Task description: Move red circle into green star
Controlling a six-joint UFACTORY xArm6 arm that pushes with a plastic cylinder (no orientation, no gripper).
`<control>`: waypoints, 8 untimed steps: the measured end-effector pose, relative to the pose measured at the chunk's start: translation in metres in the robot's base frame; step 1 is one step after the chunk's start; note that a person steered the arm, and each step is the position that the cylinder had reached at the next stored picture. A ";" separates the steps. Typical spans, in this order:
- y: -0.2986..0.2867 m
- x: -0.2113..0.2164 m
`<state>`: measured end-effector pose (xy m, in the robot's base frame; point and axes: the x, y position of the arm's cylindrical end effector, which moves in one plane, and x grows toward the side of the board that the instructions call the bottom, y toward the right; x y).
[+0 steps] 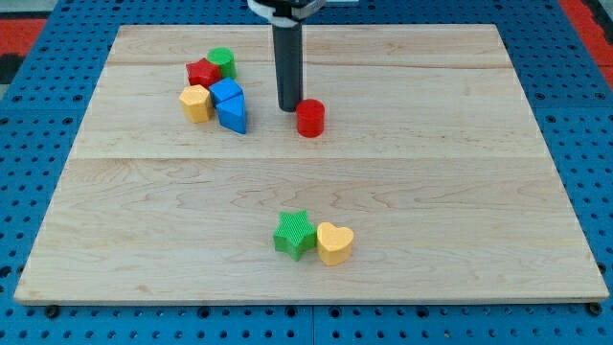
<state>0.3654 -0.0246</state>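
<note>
I see a blue pegboard base [584, 115], dotted with rows of holes, and on it a pale wooden board [431, 172] made of planks with faint grain and visible seams. My rod [288, 67] is the next largest thing: a smooth, dark, straight cylinder coming down from the view's top. It has no jaws to spread or press, and it pinches nothing. My tip [288, 108] rests on the board just to the view's left of the red circle [310, 118], very near it or touching; I cannot tell which.

The red circle is a short, glossy cylinder standing upright in the board's upper middle, well apart from the green star [295, 234], which sits near the view's bottom with ridged sides. A yellow heart [334, 242] touches the star on the view's right.

At the upper left lies a tight cluster: two blue blocks [230, 105] with angled faces, a yellow block [195, 102] with faceted edges, a red star-like block [202, 72], and a green cylinder [222, 62] behind it.
</note>
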 end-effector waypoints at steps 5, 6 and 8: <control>0.038 0.091; 0.028 0.098; 0.018 0.119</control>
